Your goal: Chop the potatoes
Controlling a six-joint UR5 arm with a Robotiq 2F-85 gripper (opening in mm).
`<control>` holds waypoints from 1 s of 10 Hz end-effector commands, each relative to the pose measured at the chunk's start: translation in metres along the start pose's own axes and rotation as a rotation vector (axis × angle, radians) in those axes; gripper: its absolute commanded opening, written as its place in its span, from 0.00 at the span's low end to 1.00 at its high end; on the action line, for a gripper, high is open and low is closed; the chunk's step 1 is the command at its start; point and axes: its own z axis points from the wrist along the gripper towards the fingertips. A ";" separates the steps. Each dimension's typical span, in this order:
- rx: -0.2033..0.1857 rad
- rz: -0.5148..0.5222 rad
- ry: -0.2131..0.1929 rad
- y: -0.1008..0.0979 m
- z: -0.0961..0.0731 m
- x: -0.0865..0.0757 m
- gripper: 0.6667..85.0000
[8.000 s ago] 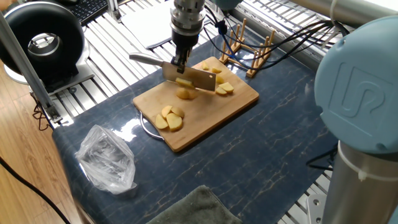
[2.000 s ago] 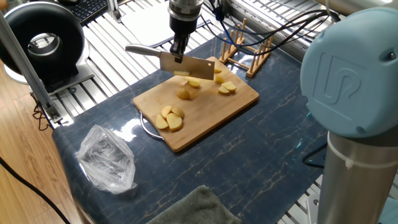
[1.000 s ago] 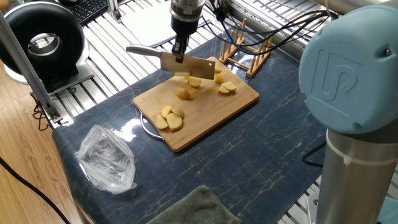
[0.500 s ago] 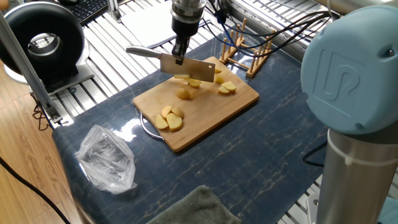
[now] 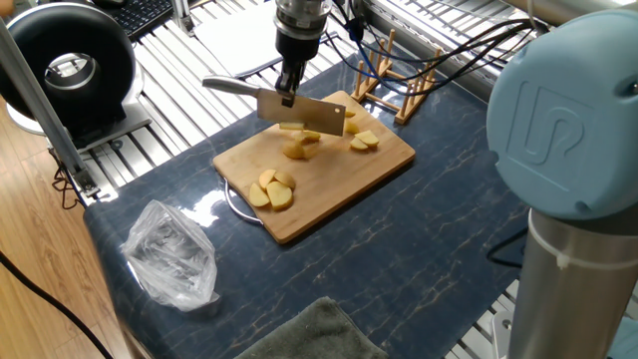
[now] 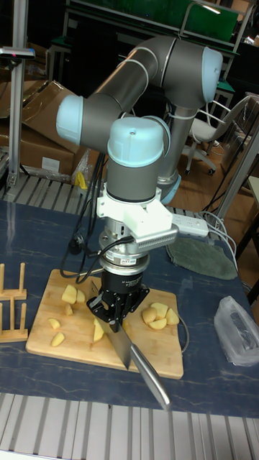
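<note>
Raised a bit since 2 s ago — gripper clamped on knife, blade over potatoes on board.

From my remote feed: potatoes on board at table ctr; knife above them; bag front-left, rack behind board.
</note>
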 end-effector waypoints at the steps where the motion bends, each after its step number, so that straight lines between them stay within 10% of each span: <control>1: -0.012 0.024 -0.008 0.009 -0.001 0.000 0.00; 10: 0.002 -0.027 -0.004 -0.009 -0.007 -0.002 0.00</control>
